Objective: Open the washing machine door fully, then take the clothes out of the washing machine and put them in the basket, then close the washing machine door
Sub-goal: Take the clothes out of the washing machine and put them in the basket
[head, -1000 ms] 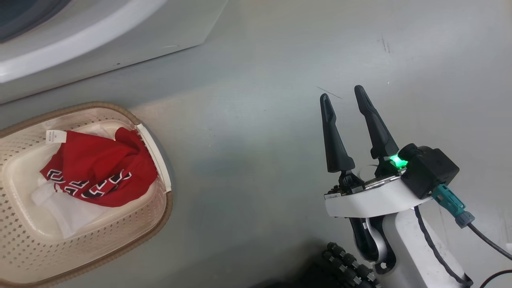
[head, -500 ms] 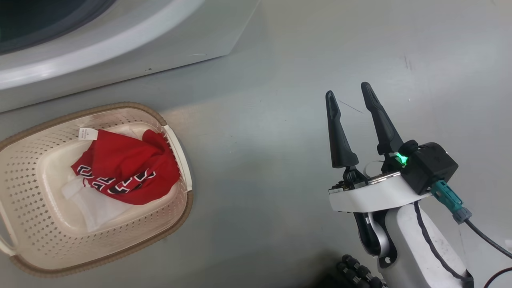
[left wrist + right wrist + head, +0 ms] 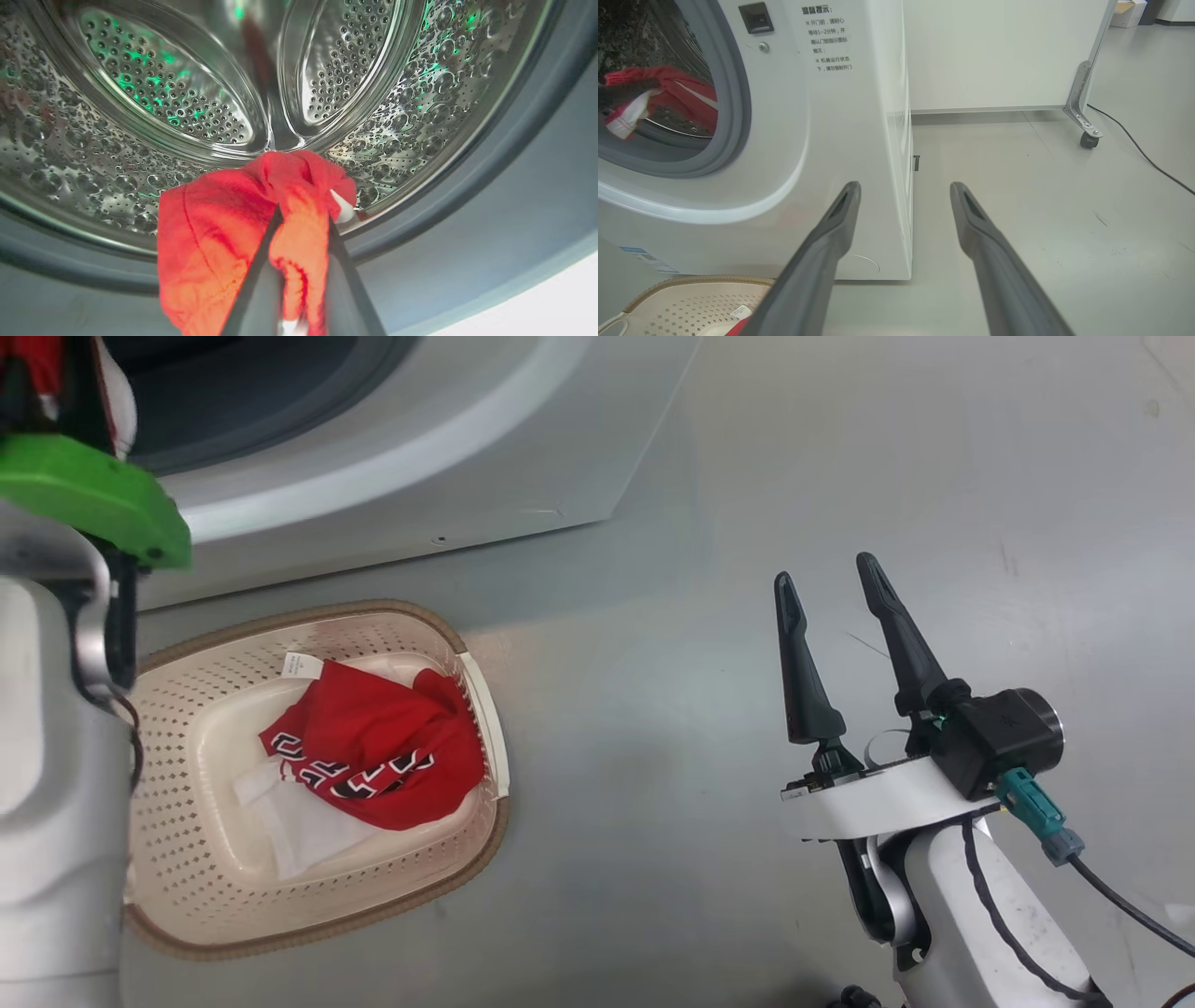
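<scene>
The two left fingers [image 3: 252,298] are clamped on a bunch of one red garment [image 3: 210,233], soft and creased with a bit of white trim, held at the mouth of the drum [image 3: 163,93]. The drum is shiny steel, dimpled and perforated, and a smooth grey rubber gasket [image 3: 735,93] rings it. The two right fingers [image 3: 801,681], long, dark and tapering, stand wide apart with nothing between them, over the grey floor [image 3: 653,709] beside the white washing machine [image 3: 448,476]. A second red garment [image 3: 392,747], with black-and-white lettering and a white tag, lies crumpled in the one basket [image 3: 187,859]. The basket is cream perforated plastic with a brown woven-look rim, and it stands on the floor just before the machine.
</scene>
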Controlling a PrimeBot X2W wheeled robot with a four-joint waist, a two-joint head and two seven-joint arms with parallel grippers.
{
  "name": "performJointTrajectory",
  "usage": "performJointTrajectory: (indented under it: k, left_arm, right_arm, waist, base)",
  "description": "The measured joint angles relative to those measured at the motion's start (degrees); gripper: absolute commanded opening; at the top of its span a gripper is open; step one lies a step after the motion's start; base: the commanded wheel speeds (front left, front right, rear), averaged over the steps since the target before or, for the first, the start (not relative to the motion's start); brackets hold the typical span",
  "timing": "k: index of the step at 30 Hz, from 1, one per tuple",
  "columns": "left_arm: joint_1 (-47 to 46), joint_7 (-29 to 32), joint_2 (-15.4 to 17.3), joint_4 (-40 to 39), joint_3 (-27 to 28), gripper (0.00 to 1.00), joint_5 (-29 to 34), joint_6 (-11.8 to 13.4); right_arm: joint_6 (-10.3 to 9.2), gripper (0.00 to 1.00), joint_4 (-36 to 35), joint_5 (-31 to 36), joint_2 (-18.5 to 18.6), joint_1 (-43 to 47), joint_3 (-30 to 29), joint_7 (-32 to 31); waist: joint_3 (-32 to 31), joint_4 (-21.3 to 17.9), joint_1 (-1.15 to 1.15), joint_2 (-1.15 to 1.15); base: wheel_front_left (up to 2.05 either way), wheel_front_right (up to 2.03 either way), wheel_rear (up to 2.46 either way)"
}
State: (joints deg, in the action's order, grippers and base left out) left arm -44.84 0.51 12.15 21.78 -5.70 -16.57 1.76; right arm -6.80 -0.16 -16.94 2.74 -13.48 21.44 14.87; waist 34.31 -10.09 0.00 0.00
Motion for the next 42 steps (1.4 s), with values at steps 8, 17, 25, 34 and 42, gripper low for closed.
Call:
performJointTrajectory:
  k: [8,17,25,34,42]
  left_arm:
    - [8.2,-9.9,-3.5,-3.2,-0.6,0.0,-0.1,0.8]
    - [17.5,-14.8,-5.4,-7.2,-1.9,0.0,0.0,1.0]
    - [22.8,-14.8,-7.4,-14.4,-2.7,0.0,0.3,1.5]
    - [28.5,-14.9,-7.4,-22.3,-4.0,0.0,1.8,2.0]
    - [33.5,-15.0,-7.6,-26.6,-5.4,0.0,2.1,2.2]
  right_arm:
    - [0.01,1.0,0.6,1.5,0.4,1.7,-0.9,0.0]
    - [0.19,1.0,1.5,2.1,0.6,3.9,-0.9,0.0]
    - [0.16,1.0,1.2,2.5,0.7,7.0,-2.0,0.0]
    - [0.19,1.0,0.9,2.9,0.7,8.3,-2.0,0.0]
    - [0.67,1.0,0.8,3.0,0.7,9.4,-2.2,0.0]
  waist:
    - [-4.1,3.2,0.0,0.0]
    - [-9.2,6.0,0.0,0.0]
    - [-12.7,8.1,0.0,0.0]
    - [-14.4,10.2,0.0,0.0]
    - [-15.8,10.8,0.0,0.0]
  base:
    - [0.0,0.0,0.0]
    - [0.0,0.0,0.0]
    - [0.0,0.0,0.0]
    - [0.0,0.0,0.0]
    - [0.0,0.0,0.0]
